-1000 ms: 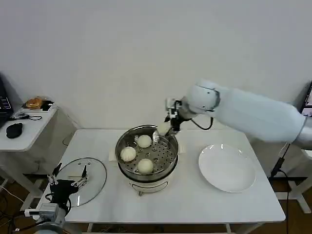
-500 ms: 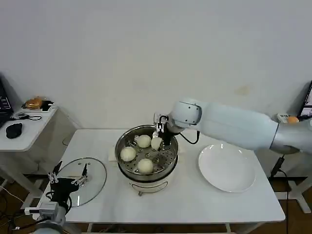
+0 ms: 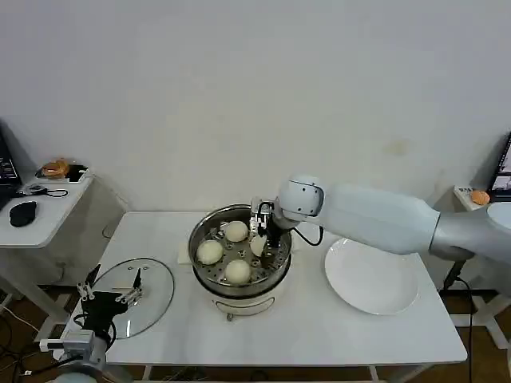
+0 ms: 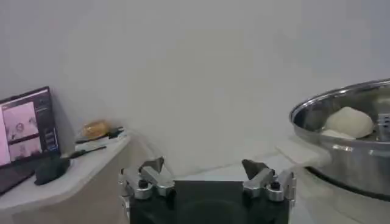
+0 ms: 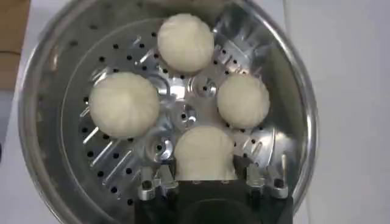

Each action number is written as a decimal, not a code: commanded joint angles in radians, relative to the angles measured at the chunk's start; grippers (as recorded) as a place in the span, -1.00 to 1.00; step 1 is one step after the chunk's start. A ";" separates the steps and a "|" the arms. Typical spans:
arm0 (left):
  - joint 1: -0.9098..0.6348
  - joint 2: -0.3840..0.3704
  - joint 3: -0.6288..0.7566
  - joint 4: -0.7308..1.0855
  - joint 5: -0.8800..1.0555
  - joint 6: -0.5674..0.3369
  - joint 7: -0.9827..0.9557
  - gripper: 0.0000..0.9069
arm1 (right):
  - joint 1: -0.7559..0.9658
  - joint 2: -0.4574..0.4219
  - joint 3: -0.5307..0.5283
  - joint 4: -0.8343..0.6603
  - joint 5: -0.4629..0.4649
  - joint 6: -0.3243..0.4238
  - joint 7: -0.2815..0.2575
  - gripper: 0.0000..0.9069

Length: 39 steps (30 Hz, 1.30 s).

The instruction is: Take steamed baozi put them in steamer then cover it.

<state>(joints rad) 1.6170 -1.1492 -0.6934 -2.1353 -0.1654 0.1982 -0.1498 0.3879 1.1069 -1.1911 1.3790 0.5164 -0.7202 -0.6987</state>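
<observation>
Four small cream-white dough buns are now being counted inside the round stainless-steel steamer (image 3: 239, 254): three are resting on its perforated tray, and the fourth bun (image 3: 258, 246) is being held just above the tray on the right side.

Going from the left, the left gripper (image 3: 112, 297) is being kept parked high beside the front-left corner of the white table (image 3: 319, 319), its fingers spread and gripping nothing. Just beside it, the round clear glass lid (image 3: 136, 297) with the pale handle is lying flat on the table, well apart from the pot. At the centre, the right gripper (image 3: 260, 236) is being seen inside the steamer rim, clenched on the fourth bun; in the right wrist view that bun (image 5: 204, 153) is pinched between the two fingers (image 5: 159, 181) and sits near its neighbours without clearly touching them. To the right, the flat white plate (image 3: 372, 275) is lying bare.

Compared with a second ago, the right gripper has been lowered from the pot's far rim down into the pot. By that, the loading is judged to be nearly done: only the release of this last bun and the fetching of the lid are thought to be left.
</observation>
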 commanded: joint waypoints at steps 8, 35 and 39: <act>0.003 -0.001 -0.001 -0.003 0.004 0.000 0.000 1.00 | -0.033 0.000 0.056 -0.010 -0.022 -0.006 0.015 1.00; -0.017 -0.017 0.006 0.044 0.003 -0.046 0.003 1.00 | -1.000 -0.274 0.989 0.454 -0.079 0.530 0.741 1.00; -0.019 -0.027 0.011 0.050 0.016 -0.041 -0.020 1.00 | -1.257 -0.152 1.248 0.459 -0.222 0.670 0.701 1.00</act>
<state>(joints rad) 1.5983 -1.1703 -0.6856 -2.0934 -0.1589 0.1683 -0.1507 -0.1820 0.8824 -0.5587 1.7204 0.5454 -0.4047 -0.1744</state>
